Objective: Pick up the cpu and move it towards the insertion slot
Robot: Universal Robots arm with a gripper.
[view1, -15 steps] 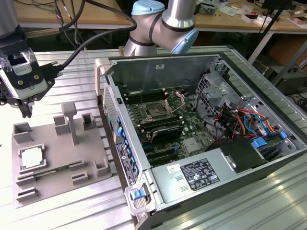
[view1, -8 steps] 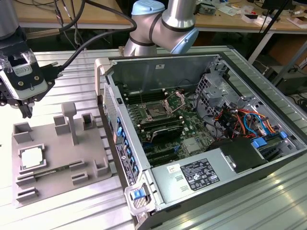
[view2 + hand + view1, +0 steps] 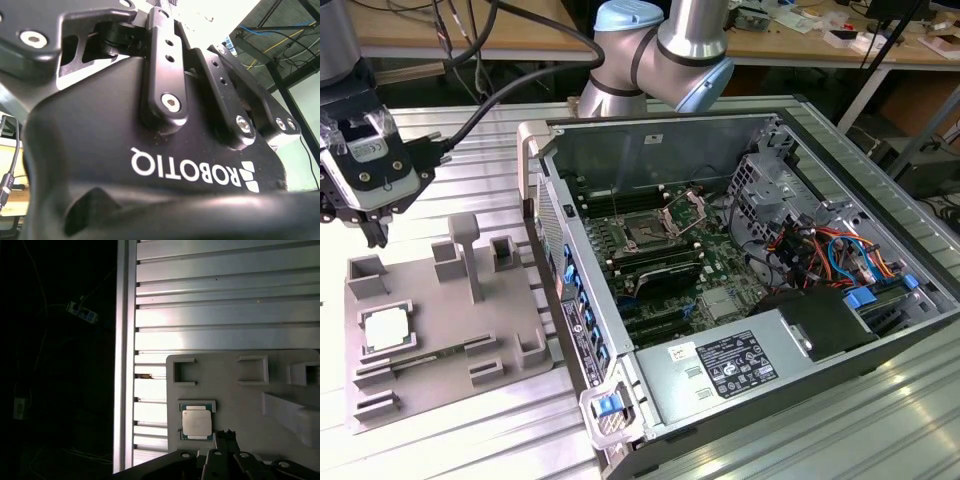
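Work surface: silver ribbed aluminium-profile table (image 3: 880, 430), strongly lit, glaring white at the exterior view's left. Behind it stand light wooden workbenches (image 3: 410, 40) on grey metal legs (image 3: 867, 90), their tops cluttered. In the first wrist view, dark unlit floor (image 3: 55, 390) lies beyond the table edge, carrying a white power strip (image 3: 82, 313) and loose leads. In the second wrist view, a pale wall (image 3: 311, 102) and blue and yellow cables (image 3: 265, 27) along a dark frame

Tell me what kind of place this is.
Probably a robotics lab: an opened grey metal computer case lies on a slatted aluminium table, a grey plastic fixture tray beside it, cluttered wooden workbenches behind.
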